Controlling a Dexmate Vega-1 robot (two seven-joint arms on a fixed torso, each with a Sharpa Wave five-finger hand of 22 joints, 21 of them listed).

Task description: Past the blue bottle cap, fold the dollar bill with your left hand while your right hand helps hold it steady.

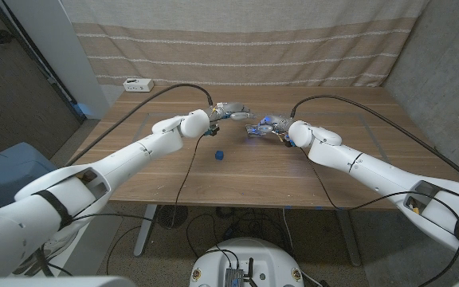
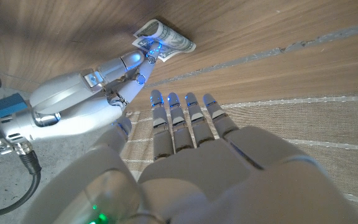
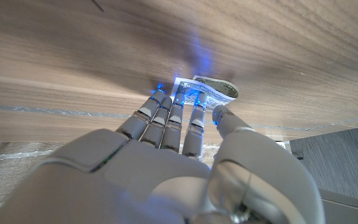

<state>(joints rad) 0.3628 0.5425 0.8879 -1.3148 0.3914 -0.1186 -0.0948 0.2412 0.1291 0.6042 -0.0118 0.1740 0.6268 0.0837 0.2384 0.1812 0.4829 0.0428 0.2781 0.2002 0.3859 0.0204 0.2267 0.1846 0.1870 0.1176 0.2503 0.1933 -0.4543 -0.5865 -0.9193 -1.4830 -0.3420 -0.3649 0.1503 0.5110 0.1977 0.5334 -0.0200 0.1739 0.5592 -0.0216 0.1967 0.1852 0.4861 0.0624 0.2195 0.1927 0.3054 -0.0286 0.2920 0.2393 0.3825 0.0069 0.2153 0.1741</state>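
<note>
The dollar bill (image 2: 168, 38) lies on the wooden table (image 1: 142, 171) past the small blue bottle cap (image 1: 219, 155), with one end doubled over (image 3: 215, 91). My right hand (image 1: 268, 125) reaches onto it with straight fingers, and its fingertips (image 3: 178, 107) press on the bill's near edge; the thumb stays off to the side. My left hand (image 1: 229, 111) hovers just beyond the bill, fingers straight and spread (image 2: 185, 121), holding nothing and not touching the note. In the left wrist view the right hand (image 2: 98, 84) comes in with its fingertips on the bill.
A white power strip (image 1: 138, 84) sits at the table's far left corner. Black cables (image 1: 188, 163) run from both arms across the table. A striped curtain hangs behind the far edge.
</note>
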